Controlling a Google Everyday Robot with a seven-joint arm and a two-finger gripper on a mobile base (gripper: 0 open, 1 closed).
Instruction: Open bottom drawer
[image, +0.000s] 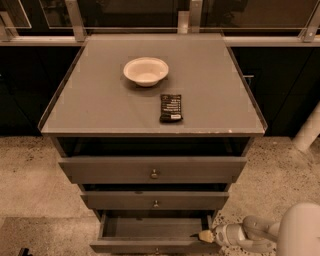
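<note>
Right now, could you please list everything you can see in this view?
bowl: one, cream, on the cabinet top, towards the back
snack bar: one, dark wrapper, in front of the bowl
cabinet: one, grey, centre
top drawer: one, grey, under the top
middle drawer: one, grey, below it
bottom drawer: one, grey, lowest, open
post: one, white, right edge
gripper: one, pale, at the bottom drawer's right front corner
arm: one, white, bottom right

White rounded arm, grey wrist, pale hand bottom-right
</note>
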